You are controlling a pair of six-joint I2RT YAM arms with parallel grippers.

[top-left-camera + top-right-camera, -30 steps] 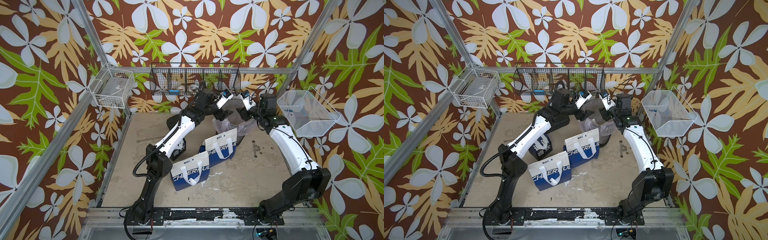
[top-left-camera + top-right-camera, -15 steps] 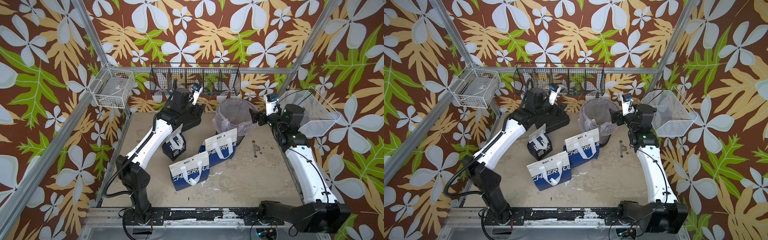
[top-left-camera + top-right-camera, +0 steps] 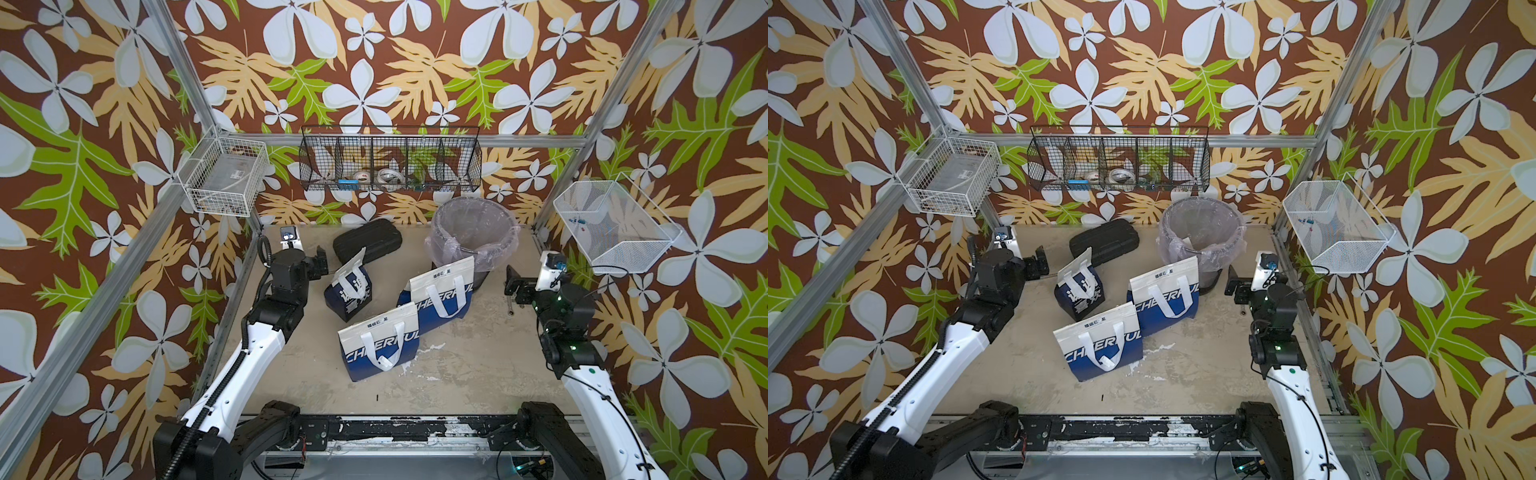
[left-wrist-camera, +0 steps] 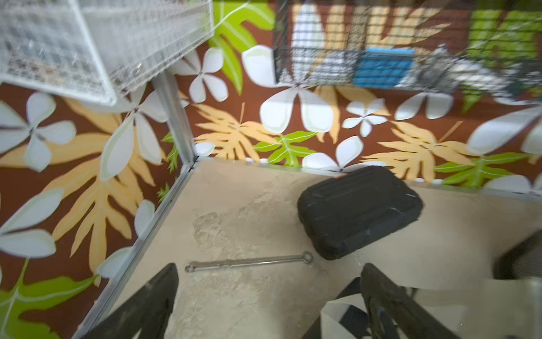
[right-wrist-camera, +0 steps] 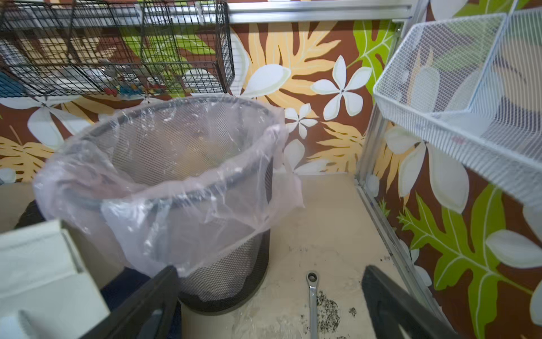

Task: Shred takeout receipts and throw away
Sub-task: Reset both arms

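No takeout receipts show as whole slips; a pale shape lies low inside the bin, too dim to name. The black mesh bin with a clear liner stands at the back right and fills the right wrist view. My left gripper is open and empty at the back left, beside the small blue-and-white bag. In the left wrist view its jaws stand wide over bare table. My right gripper is open and empty, raised, just right of the bin; in its wrist view the jaws frame the bin's foot.
Two larger "CHEERFUL" bags stand mid-table. A black case lies at the back. One wrench lies near the left gripper, and a ratchet wrench near the right. Wire baskets hang left, back and right.
Both arms have drawn back from over the bin, left arm to the back-left corner, right arm to the right edge. Both sets of jaws have opened wider.
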